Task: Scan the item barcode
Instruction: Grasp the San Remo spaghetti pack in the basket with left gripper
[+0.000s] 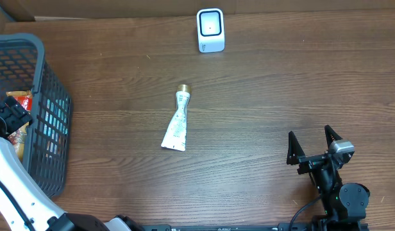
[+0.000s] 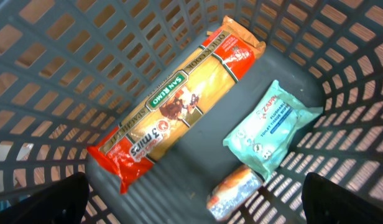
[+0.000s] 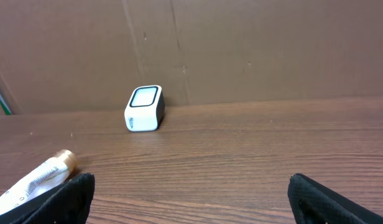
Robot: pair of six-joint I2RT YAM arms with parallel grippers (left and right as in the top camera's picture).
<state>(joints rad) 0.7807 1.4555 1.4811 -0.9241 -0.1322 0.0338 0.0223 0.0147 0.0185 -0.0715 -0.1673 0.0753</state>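
Grey plastic mesh formed the tall basket [image 1: 51, 122] at the left edge of the worktop [image 1: 281, 83]. Inside it I saw a long orange spaghetti packet [image 2: 179, 106] lying diagonally, with a teal wipes pouch [image 2: 272, 127] just beside it. A small shiny roll-shaped pack [image 2: 235, 193] lay against the pouch's lower end.

The flattened white tube with a gold cap [image 1: 177, 122] lay alone near the middle of the dark brown wood-grain worktop. Its cap pointed toward the far edge, where the small white barcode scanner [image 1: 210, 30] stood upright, well apart from the tube. Brown cardboard panels [image 3: 272, 50] backed the worktop.

My left gripper [image 2: 196, 205] hung inside the basket above the packets, its fingers spread wide and gripping nothing. My right gripper [image 1: 310, 137] sat well above the near right of the worktop, also spread wide and empty. It faced the scanner, and the tube's cap showed at the left of its view.
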